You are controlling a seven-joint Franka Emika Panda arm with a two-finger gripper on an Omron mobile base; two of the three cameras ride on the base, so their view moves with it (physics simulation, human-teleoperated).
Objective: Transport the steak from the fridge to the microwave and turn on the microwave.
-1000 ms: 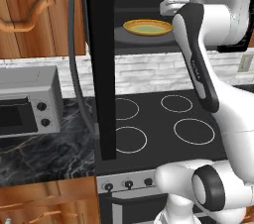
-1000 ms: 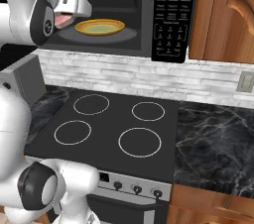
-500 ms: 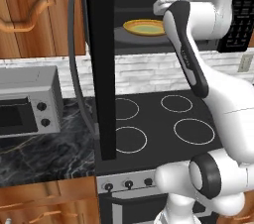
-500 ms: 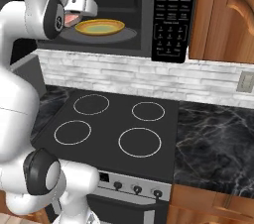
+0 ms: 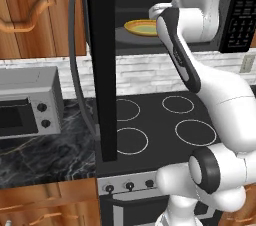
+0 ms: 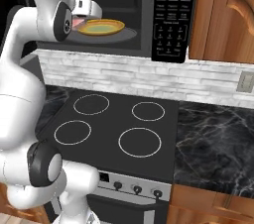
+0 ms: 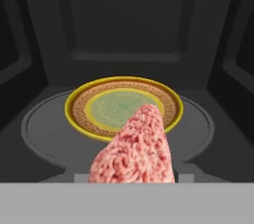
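End effector grips the steak before yellow plate inside open microwave.

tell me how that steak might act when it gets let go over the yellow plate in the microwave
The steak looks like a thick, tapered chunk, so it would probably tip over and lie on its side rather than roll. Its soft, mottled surface suggests it may cling a little to the hand. The plate has a shallow raised rim, which should likely keep it from sliding off.

Pink steak before open microwave
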